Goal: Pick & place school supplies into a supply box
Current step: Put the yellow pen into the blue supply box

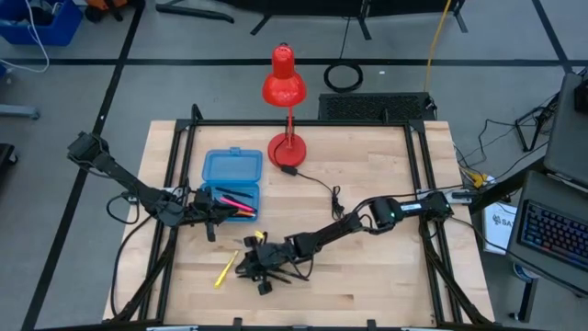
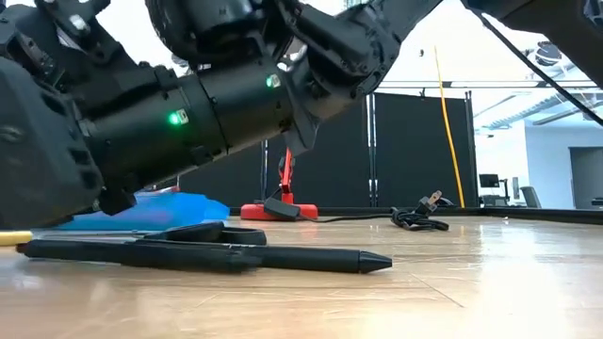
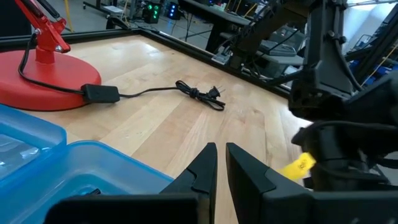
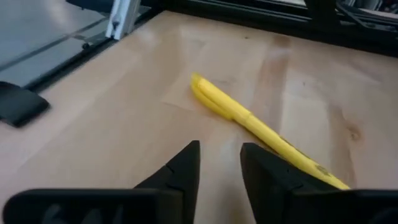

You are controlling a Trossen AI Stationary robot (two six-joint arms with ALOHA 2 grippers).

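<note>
my right gripper (image 4: 219, 163), fingers a little apart and holding nothing, sits by the yellow plastic pen (image 4: 261, 130) near the tabletop's front edge.

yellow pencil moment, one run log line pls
yellow pencil: flat on table, ungripped | right gripper: low beside it, fingers apart | left gripper: at supply box, fingers nearly together | black pen: on table

My blue plastic case (image 1: 231, 180) lies open on the left half of the tabletop, its lid folded back toward the far edge, with pink and orange pencils (image 1: 237, 200) lying lengthwise in its tray. A yellow pencil (image 4: 261, 129) lies flat and slanted on the bare wood near the front edge, left of centre. Just beside it, black pens (image 2: 236, 254) lie flat on the tabletop.
</note>
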